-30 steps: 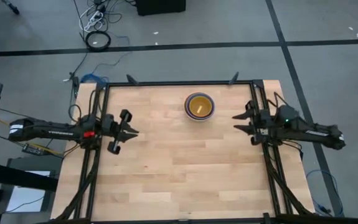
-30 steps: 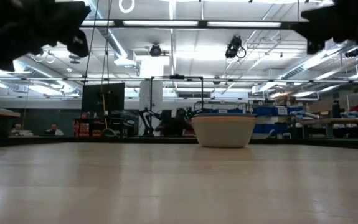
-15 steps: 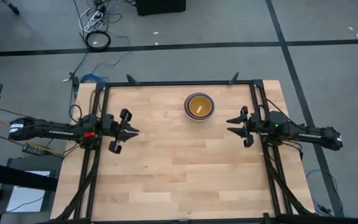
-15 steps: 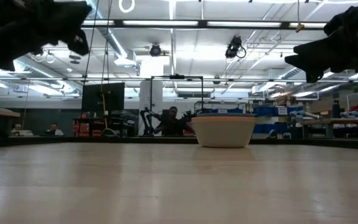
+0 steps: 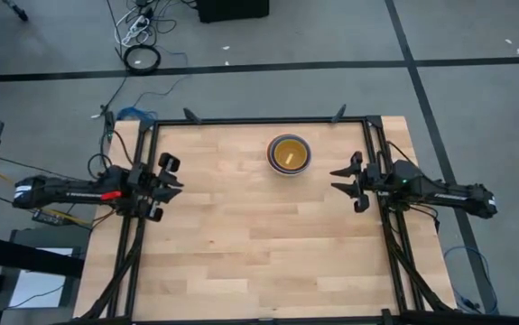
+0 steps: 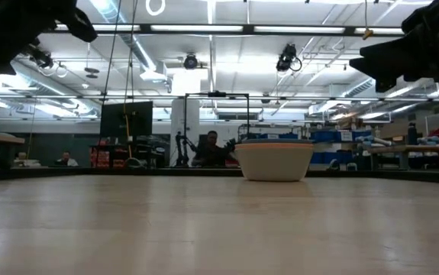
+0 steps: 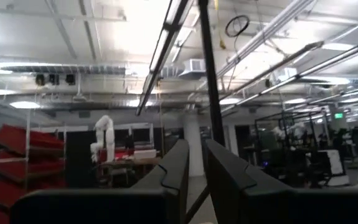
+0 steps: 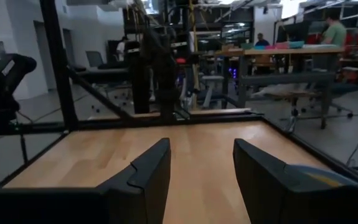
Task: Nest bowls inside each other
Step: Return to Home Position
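Note:
The bowls [image 5: 289,154] stand nested in one stack on the wooden table, toward its far edge and a little right of the middle. The inside shows yellow from above. In the low view the outer bowl [image 6: 274,162] is pale, with a blue rim above it. The stack's rim [image 8: 325,175] also shows in the right wrist view. My left gripper [image 5: 174,185] hovers by the table's left edge, tipped upward, its fingers [image 7: 172,171] a narrow gap apart with nothing between. My right gripper [image 5: 336,181] hovers open near the right edge, pointing level across the table, nearer than the stack.
Black frame rails [image 5: 142,226] run along the table's left, right and far edges. Bare wood [image 5: 259,235] spreads between the two grippers and toward the near edge. Beyond the table are workshop benches and people [image 6: 211,145].
My left gripper has drawn back toward the table's left edge, risen and tipped its fingers upward. My right gripper has sunk a little and shifted slightly toward the table's left. The bowl stack has stayed in place.

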